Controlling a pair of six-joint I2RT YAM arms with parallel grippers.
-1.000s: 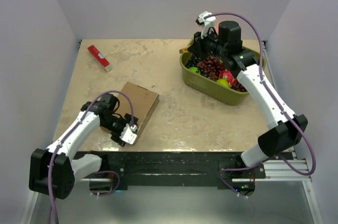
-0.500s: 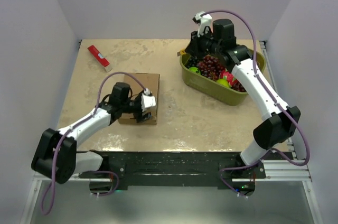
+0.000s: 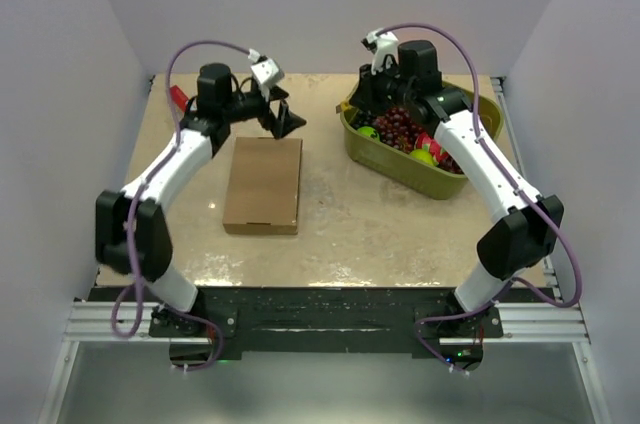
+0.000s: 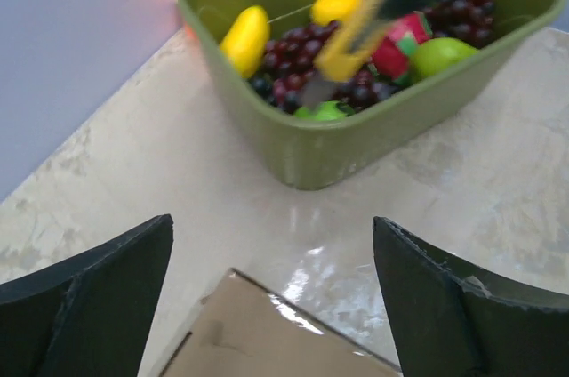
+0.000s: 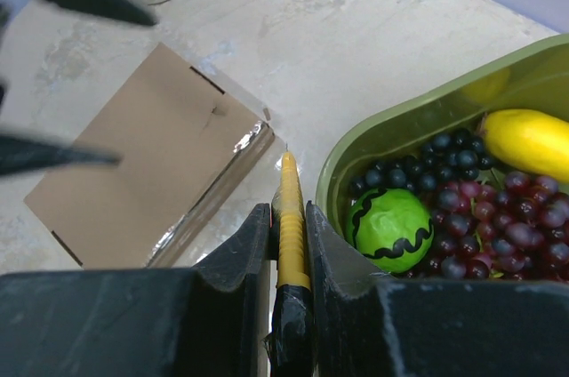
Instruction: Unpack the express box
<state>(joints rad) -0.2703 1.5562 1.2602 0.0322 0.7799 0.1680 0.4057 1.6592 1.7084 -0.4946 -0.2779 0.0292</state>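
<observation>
Since half a second ago the left arm has swung away from the near end of the express box [image 3: 263, 184] and now reaches past the box's far edge. Against the picture a second ago, the box has turned from a slant to lie square.

The box lies flat and closed on the tabletop [image 3: 350, 224], a glossy beige surface with a mottled, stone-like pattern. It is a thin rectangle of plain matt brown cardboard. The right wrist view shows small cut notches in its top face [image 5: 142, 172] and a crinkled silvery strip along one long edge.

The left pincer [image 3: 285, 119] hovers just beyond the box's far right corner, its dark wedge-shaped fingers [image 4: 98, 297] spread wide with nothing between them. One corner of the box [image 4: 267, 332] shows below them.

To the right of the box, well apart from it, stands an olive-green plastic tub [image 3: 400, 169] with smooth rounded walls. It holds dark purple grapes [image 5: 498, 208], a yellow oblong fruit [image 5: 533, 141] and a green ball [image 5: 389, 221] marked with a black wavy line.

The right pincer [image 3: 366, 92] is at the tub's corner nearest the box. Its fingers are clamped on a slim yellow tool [image 5: 290, 217] with a black lower end.

Beyond the box's far left corner lies a small red object [image 3: 177, 97], partly hidden by the left arm.
</observation>
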